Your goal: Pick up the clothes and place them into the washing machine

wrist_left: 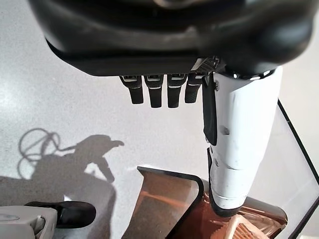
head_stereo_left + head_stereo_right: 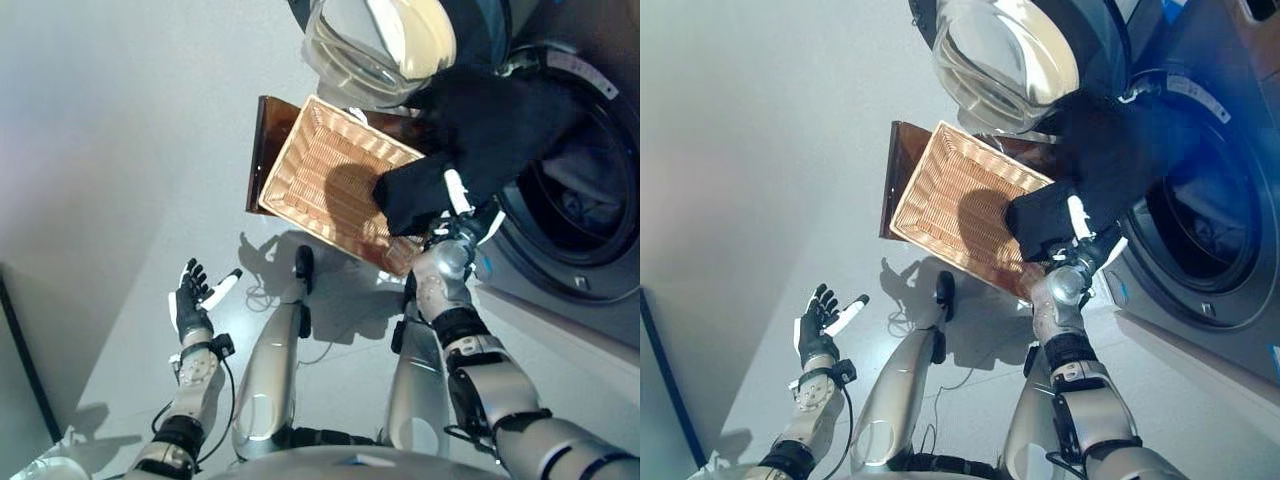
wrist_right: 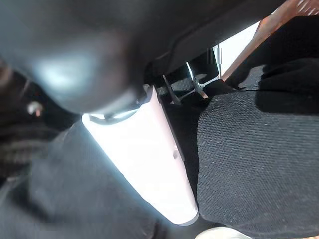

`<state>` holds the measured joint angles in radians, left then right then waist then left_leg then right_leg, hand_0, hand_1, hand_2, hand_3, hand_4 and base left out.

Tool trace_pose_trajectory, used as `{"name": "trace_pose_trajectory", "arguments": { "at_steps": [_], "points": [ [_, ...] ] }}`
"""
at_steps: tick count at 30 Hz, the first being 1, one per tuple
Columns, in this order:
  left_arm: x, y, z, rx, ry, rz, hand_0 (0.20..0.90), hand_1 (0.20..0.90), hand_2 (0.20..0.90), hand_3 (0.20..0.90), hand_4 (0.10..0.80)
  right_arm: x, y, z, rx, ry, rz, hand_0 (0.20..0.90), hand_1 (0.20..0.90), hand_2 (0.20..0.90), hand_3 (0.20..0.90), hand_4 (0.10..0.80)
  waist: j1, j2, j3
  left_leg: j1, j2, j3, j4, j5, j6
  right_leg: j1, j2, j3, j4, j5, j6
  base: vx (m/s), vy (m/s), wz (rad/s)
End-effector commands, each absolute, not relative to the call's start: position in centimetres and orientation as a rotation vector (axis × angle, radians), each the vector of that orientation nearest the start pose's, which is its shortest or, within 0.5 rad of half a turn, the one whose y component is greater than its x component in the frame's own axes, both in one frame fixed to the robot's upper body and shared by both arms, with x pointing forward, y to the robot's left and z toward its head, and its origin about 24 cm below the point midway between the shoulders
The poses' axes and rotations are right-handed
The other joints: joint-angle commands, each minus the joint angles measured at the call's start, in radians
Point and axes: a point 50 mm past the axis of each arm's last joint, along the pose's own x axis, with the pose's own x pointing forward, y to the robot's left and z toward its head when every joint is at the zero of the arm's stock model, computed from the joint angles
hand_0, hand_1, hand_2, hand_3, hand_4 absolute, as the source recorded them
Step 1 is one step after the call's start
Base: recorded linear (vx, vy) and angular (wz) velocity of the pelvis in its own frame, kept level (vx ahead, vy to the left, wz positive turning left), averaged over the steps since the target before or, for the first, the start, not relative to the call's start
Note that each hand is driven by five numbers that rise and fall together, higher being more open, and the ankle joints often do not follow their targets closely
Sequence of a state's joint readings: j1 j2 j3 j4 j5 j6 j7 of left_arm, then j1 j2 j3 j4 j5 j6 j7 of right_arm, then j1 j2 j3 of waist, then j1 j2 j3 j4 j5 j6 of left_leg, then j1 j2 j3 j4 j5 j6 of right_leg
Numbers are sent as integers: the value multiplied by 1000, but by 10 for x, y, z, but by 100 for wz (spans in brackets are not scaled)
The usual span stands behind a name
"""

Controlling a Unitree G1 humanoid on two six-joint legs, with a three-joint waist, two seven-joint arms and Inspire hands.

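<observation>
The right hand [image 2: 455, 225] is reaching up toward the open washer [image 2: 585, 200], and a black garment [image 2: 470, 130] is bunched over and around it. In the right wrist view the white thumb [image 3: 149, 159] is pressing against the dark knit cloth [image 3: 254, 149], with the fingers [image 3: 194, 84] buried in the folds, so the hand is gripping the garment. The garment is hanging between the wicker basket [image 2: 335, 175] and the washer's drum opening, one end drooping over the basket's near corner and the rest lying against the door rim. More dark cloth is showing inside the drum [image 2: 585, 190]. The washer's round glass door [image 2: 375, 40] is swung open above the basket. The basket is sitting on a low brown stand just beside the washer, with the stand showing past its edges. The left hand [image 2: 190, 300] is hovering low over the floor, well apart from the basket, with its fingers [image 1: 154, 92] straight and spread and its white thumb [image 1: 239, 144] extended, holding nothing.
</observation>
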<state>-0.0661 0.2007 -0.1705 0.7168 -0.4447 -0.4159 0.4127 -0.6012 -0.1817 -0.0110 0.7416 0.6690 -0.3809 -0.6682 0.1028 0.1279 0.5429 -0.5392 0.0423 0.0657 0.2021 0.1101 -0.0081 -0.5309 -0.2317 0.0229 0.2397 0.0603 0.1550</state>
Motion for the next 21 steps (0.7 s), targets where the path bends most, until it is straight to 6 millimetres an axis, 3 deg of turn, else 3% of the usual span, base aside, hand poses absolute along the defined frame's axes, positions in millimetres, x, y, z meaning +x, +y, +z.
{"name": "trace_pose_trajectory", "arguments": {
  "at_steps": [1,12,15,19,20,21],
  "points": [
    [206,214,-68,-119,289,529,900,900,900,900,800,338,-241,111,621,-344,-779,200,200,200,200,300,-8,78,-39,-6,-29,33,-40,-2,-44,27,24,16,100,-124,-58,-5,-9,-10],
    [201,206,-73,-152,317,498,900,900,900,900,800,327,-283,101,783,-357,-907,200,200,200,200,300,-29,108,-54,-1,-26,53,-47,-1,-45,14,31,41,104,-122,-60,1,-2,-7],
    [201,205,-73,-166,317,485,900,900,900,900,800,326,-299,105,780,-369,-920,200,200,200,200,300,-32,115,-57,0,-28,55,-49,-2,-46,10,30,45,107,-125,-59,0,0,0],
    [198,204,-74,-179,317,466,900,900,900,900,800,327,-328,123,750,-403,-964,200,200,200,200,300,-33,132,-61,3,-29,61,-54,0,-48,1,31,56,114,-127,-60,0,0,0],
    [197,204,-74,-183,321,458,900,900,900,900,800,327,-340,136,723,-419,-979,200,200,200,200,300,-35,137,-62,5,-30,64,-55,-1,-48,-3,30,59,118,-128,-59,0,0,0],
    [197,203,-74,-185,320,457,900,900,900,900,800,328,-341,137,722,-420,-979,200,200,200,200,300,-33,139,-63,4,-30,65,-56,0,-48,-4,31,60,118,-127,-60,25,4,-3]
  ]
}}
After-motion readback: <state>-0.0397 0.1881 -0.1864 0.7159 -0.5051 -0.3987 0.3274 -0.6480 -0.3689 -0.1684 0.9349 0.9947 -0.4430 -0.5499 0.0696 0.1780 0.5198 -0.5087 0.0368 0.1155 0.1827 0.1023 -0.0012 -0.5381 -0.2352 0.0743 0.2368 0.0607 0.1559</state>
